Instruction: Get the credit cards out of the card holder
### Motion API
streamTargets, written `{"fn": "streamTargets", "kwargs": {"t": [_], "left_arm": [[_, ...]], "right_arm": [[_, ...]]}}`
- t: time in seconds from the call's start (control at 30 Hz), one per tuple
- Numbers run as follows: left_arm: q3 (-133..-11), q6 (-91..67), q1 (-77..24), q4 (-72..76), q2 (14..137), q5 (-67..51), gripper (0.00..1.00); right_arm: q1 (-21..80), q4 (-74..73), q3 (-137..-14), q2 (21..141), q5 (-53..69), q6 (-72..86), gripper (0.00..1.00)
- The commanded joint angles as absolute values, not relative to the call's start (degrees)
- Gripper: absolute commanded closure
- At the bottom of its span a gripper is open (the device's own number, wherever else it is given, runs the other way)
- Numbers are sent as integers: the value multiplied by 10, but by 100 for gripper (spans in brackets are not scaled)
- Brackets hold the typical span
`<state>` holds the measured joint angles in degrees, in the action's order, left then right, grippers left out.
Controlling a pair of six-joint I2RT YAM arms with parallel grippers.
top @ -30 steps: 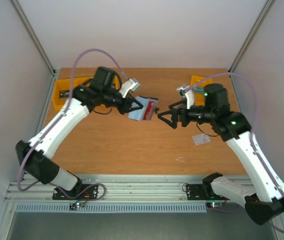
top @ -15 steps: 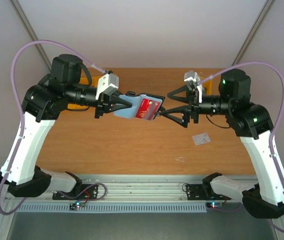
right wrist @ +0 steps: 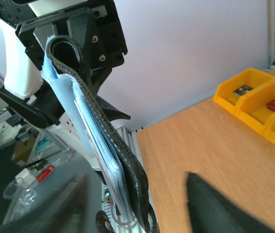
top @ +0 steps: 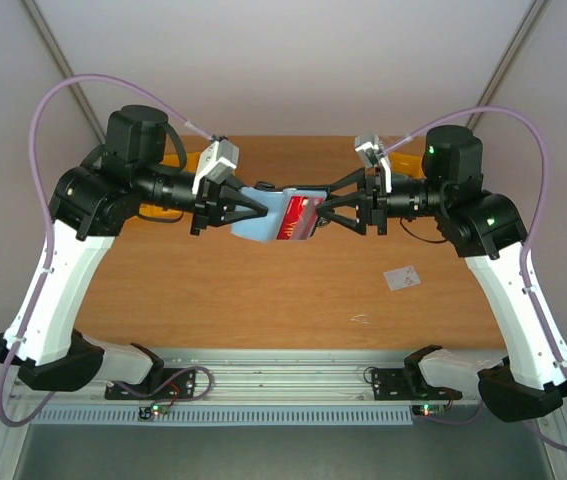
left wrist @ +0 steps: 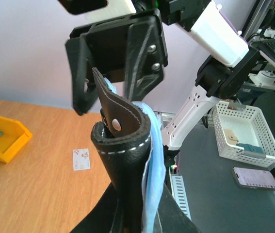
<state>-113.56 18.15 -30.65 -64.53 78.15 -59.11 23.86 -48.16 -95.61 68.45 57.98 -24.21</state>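
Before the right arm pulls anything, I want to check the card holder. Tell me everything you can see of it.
The card holder is held in mid-air. It is a bi-fold wallet, bent partly open. The outside is black and leather-like with pale stitching, the inside is light blue, and it has a black snap tab. A red card shows in its right half. The left tool is clamped on its left end. The right tool straddles the opposite edge, with its fingers apart on either side.

The right gripper (top: 320, 214) is now higher, jaws narrower, straddling the right edge of the card holder (top: 261, 222), which sits lifted above the table (top: 263, 295).
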Motion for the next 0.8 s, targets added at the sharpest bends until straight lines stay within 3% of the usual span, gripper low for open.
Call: {"fn": "streamTargets", "kwargs": {"t": [0.0,0.1,0.37,0.4,0.5,0.57,0.63,0.77], "left_arm": [[-1130,139,-310,-579,779,-616,100],[-1116,123,-310,-563,777,-613,100],[-1087,92,-309,-539,768,-557,99],[-1084,90,-310,-538,767,-546,94],[-1071,80,-309,-529,760,-489,50],[-1067,82,-307,-524,756,-429,30],[-1068,86,-302,-519,754,-354,16],[-1091,109,-291,-523,753,-319,3]], "right_arm": [[243,-451,-948,692,646,-212,67],[243,-418,-935,684,671,-190,97],[243,-411,-901,654,641,-185,99],[243,-412,-897,651,630,-185,99],[243,-426,-893,645,587,-184,99],[243,-443,-896,646,548,-182,99],[243,-464,-902,649,486,-174,99],[243,-550,-943,678,311,-149,99]]}}
